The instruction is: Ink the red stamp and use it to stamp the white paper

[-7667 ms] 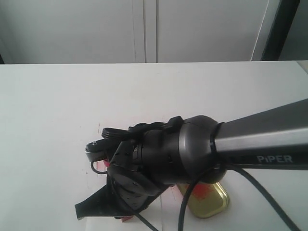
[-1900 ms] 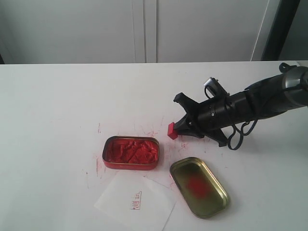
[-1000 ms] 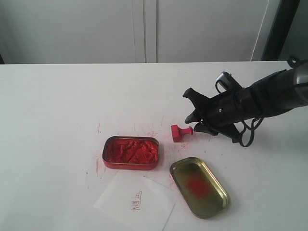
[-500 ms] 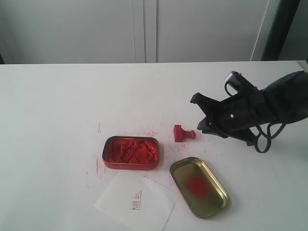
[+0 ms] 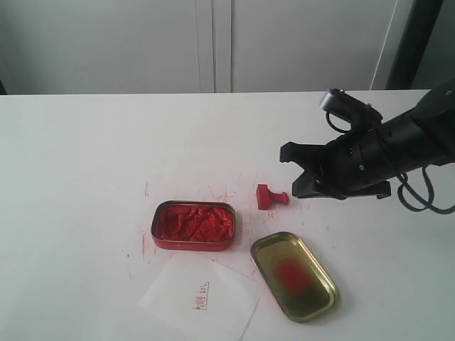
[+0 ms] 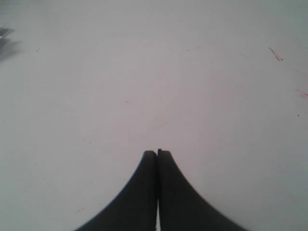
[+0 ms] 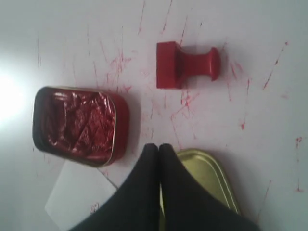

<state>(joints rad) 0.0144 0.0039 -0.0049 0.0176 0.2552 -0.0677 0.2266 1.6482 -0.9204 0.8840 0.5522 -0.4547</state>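
The red stamp (image 5: 270,196) (image 7: 185,65) lies on its side on the table, handle pointing toward my right gripper. My right gripper (image 5: 297,190) (image 7: 159,146) hovers just right of it, apart from it, shut with nothing between its fingers. The white paper (image 5: 199,298) (image 7: 77,197) lies at the front with a small red imprint (image 5: 202,295). The open red ink tin (image 5: 193,224) (image 7: 77,125) sits just behind the paper. My left gripper (image 6: 157,152) is shut over bare white tabletop and does not show in the exterior view.
A gold metal lid (image 5: 293,275) (image 7: 207,168) with a red smear lies in front of the stamp, right of the paper. Red scratch marks dot the white table (image 5: 85,163) around the tin. White cabinet doors (image 5: 213,42) stand behind the table.
My right gripper left the paper holding the stamp, let it go on its side on the table, then drew back to the right and shut. The stamp has stayed still since.
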